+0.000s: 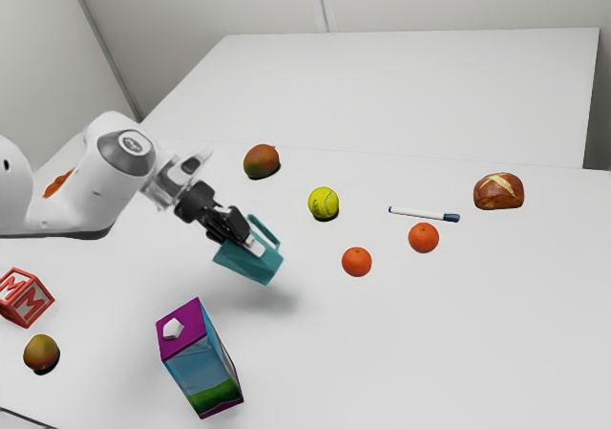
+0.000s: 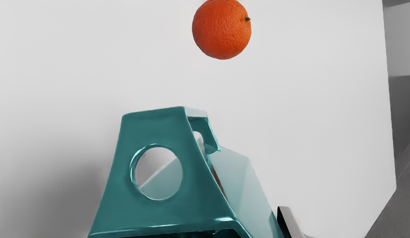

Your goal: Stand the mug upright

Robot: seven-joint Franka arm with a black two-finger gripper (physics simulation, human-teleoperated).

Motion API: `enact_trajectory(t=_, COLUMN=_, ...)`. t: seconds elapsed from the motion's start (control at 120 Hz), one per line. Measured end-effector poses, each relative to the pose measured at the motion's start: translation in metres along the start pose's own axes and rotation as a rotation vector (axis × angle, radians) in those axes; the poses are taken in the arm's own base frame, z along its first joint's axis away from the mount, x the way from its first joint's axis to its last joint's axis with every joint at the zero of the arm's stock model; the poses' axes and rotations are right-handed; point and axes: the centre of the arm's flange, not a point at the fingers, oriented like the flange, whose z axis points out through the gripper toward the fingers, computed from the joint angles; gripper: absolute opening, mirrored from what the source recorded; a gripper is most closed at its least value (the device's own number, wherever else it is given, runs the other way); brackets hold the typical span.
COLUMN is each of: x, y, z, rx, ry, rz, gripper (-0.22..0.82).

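"Where's the mug [image 1: 246, 263]?"
"Left of centre, tilted above the bench [image 1: 458, 333]; the end effector [image 1: 248, 246] grips it, part-open."
"Then?"
"Level it before lowering; release once its base sits flat."

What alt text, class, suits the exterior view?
A black two-finger gripper on a white arm holds a tilted teal mug above a white table. Nearby are a purple-topped box, a yellow tennis ball and two round oranges.
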Motion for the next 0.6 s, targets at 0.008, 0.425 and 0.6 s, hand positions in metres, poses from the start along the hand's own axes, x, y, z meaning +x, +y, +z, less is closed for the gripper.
enact_trajectory(t=0.008, x=0.001, y=0.000, z=-0.001, rx=0.010, ry=-0.005, rz=0.003, gripper=-0.15)
enact_trajectory(t=0.425, x=0.036, y=0.029, z=-0.008, rx=0.557, ry=-0.212, rz=0.176, gripper=-0.17)
enact_trajectory(t=0.6, x=0.040, y=0.030, z=0.030, rx=0.670, ry=-0.254, rz=0.220, gripper=-0.17)
